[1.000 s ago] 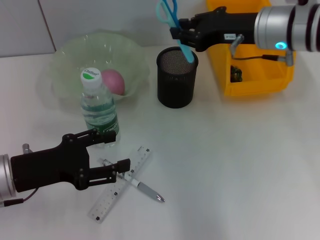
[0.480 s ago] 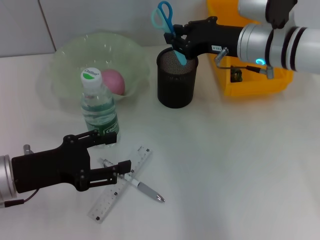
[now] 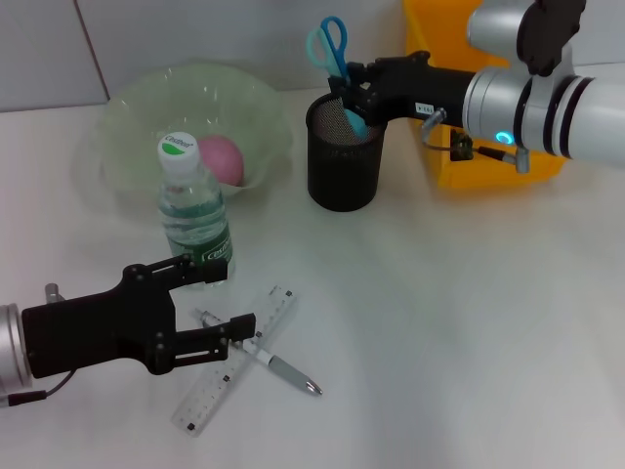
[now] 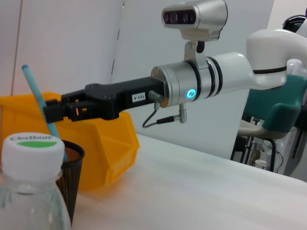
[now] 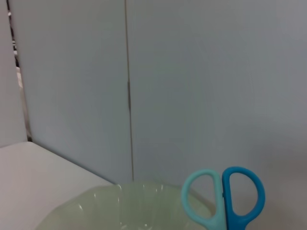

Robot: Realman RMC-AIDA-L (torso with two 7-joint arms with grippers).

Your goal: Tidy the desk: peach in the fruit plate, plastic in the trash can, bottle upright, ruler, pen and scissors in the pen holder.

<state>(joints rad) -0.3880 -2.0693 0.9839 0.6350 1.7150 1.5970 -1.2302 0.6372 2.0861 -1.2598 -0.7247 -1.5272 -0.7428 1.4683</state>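
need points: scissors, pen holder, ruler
scissors (image 3: 333, 44), head view, on the blue handle loops.
pen holder (image 3: 342, 176), head view, on its black mesh wall.
ruler (image 3: 210, 389), head view, on its near end.

Probably a robotics lab or office. A plain white table stands against pale panelled walls, with a teal office chair behind.

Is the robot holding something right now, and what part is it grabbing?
Yes. The right gripper holds the scissors by the middle, below the handle loops, with the tips down in the pen holder. The left gripper is open and holds nothing.
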